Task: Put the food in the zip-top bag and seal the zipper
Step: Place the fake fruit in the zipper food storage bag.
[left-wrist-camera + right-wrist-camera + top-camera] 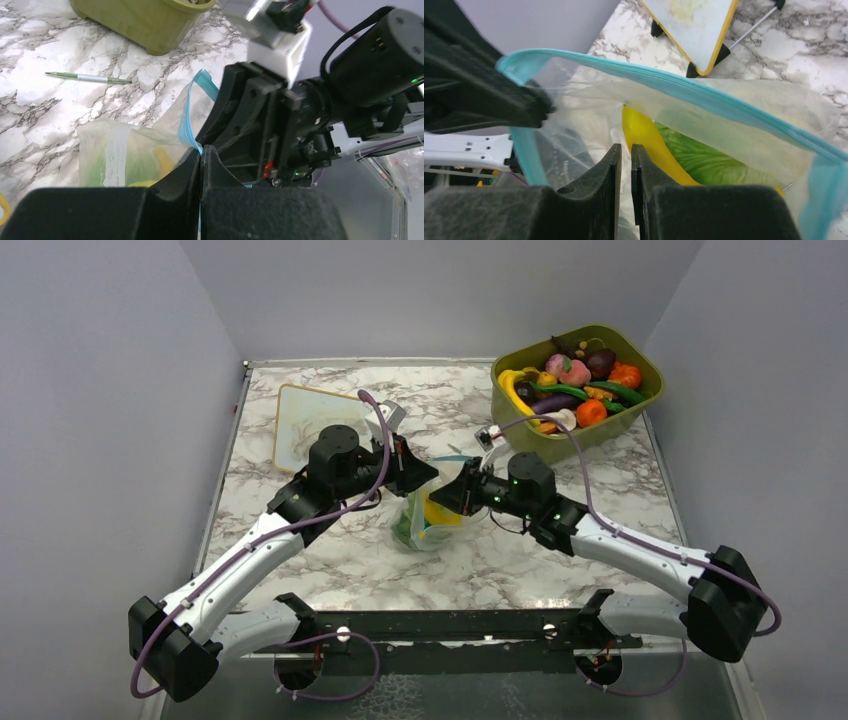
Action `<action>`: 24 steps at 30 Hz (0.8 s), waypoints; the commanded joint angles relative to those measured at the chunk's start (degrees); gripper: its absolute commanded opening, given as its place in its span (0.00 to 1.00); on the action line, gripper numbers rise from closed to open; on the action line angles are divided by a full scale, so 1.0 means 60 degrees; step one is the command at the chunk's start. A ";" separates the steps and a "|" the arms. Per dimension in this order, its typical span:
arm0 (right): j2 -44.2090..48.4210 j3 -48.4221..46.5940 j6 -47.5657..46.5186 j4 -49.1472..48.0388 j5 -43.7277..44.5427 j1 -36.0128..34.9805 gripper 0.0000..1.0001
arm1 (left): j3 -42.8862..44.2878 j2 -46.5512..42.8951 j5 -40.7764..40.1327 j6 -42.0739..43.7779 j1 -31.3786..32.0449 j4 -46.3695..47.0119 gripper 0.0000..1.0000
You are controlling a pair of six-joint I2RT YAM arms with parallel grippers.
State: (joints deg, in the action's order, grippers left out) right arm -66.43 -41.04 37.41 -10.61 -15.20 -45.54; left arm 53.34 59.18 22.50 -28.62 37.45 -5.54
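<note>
The zip-top bag lies mid-table between my two grippers, its mouth held open. In the right wrist view a yellow piece and the green lettuce lie inside the bag, under the teal zipper. My left gripper is shut on the zipper strip at one corner of the bag; it shows in the top view. My right gripper has its jaws almost together, holding nothing, inside the bag's open mouth; it also shows in the top view.
An olive-green tub full of toy produce stands at the back right, also in the left wrist view. A yellow-framed white board stands at the back left, also in the right wrist view. A thin pen lies near the tub.
</note>
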 commanded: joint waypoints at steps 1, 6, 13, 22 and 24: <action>-0.0794 0.0215 0.0445 -0.0836 0.0590 -0.0360 0.13 | -0.0131 -0.0246 0.0146 -0.0300 -0.0036 0.0730 0.00; -0.1314 0.0284 0.0361 -0.0736 0.0801 -0.0463 0.13 | -0.0180 -0.0349 0.0149 -0.0376 -0.0046 0.0804 0.00; -0.0658 -0.0044 0.0052 0.0202 0.0981 -0.0475 0.15 | -0.0220 -0.0420 -0.0340 0.0499 -0.0044 0.0344 0.00; 0.0848 -0.1326 -0.0944 0.2567 0.1160 -0.0470 0.31 | -0.0303 -0.0406 -0.0504 0.2236 -0.0042 -0.0135 0.00; 0.1105 -0.1564 -0.1092 0.3048 0.1449 -0.0469 0.33 | -0.0334 -0.0422 -0.0301 0.2543 -0.0044 -0.0131 0.00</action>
State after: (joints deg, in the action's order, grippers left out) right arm -62.78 -46.72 34.35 -0.40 -10.55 -48.05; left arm 51.92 58.02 20.08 -19.55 37.45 -6.13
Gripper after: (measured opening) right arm 0.311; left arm 0.013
